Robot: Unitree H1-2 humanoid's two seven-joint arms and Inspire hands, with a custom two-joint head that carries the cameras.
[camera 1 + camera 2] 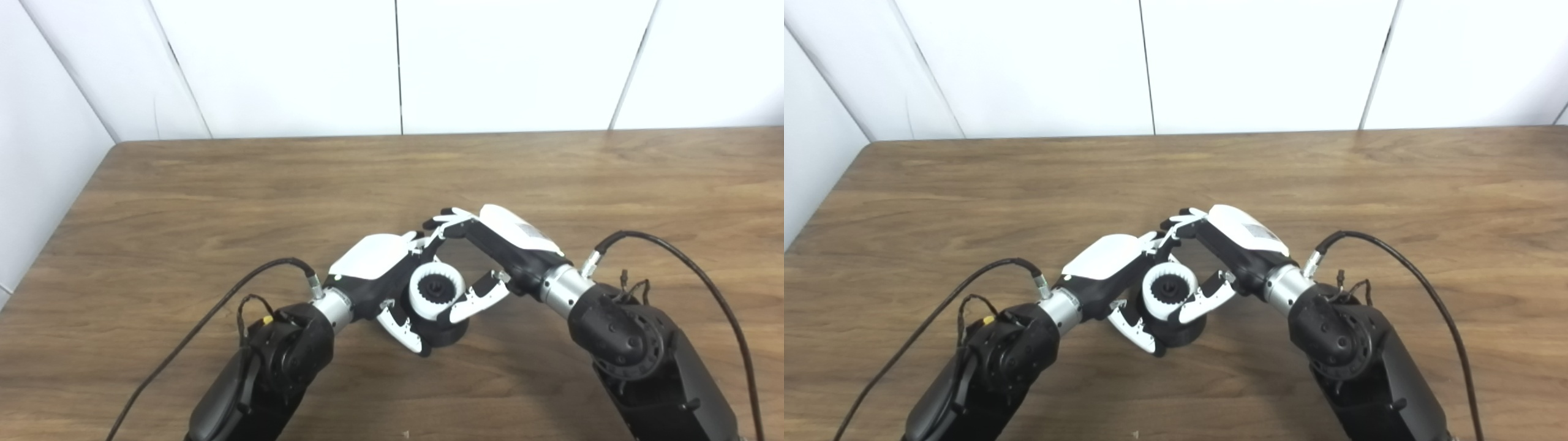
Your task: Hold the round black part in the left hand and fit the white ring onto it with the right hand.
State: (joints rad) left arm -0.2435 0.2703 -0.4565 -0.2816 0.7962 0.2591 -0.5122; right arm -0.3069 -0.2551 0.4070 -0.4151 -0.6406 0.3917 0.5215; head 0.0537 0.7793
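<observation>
white ring seating on black part

white-and-black left hand (380, 275) is curled around the round black plastic part (444, 331), thumb at the near side, fingers hidden behind; it appears closed on the part. white-and-black right hand (490, 257) arches over from the right, thumb tip touching the rim of the white toothed plastic ring (436, 289), fingers bent above and behind; it appears to grip the ring, though far-side contact is hidden. the ring sits on top of the black part, near the front middle of the brown wood-grain table (184, 202); whether the part's base rests on the table cannot be told.

handling, as judged: both pieces look rigid, light and smooth, so likely slippery. take hold at the outer rim, clear of the inner teeth.

orientation: the ring's bore axis tilts up toward the camera, in line with the black hub in its centre.
</observation>
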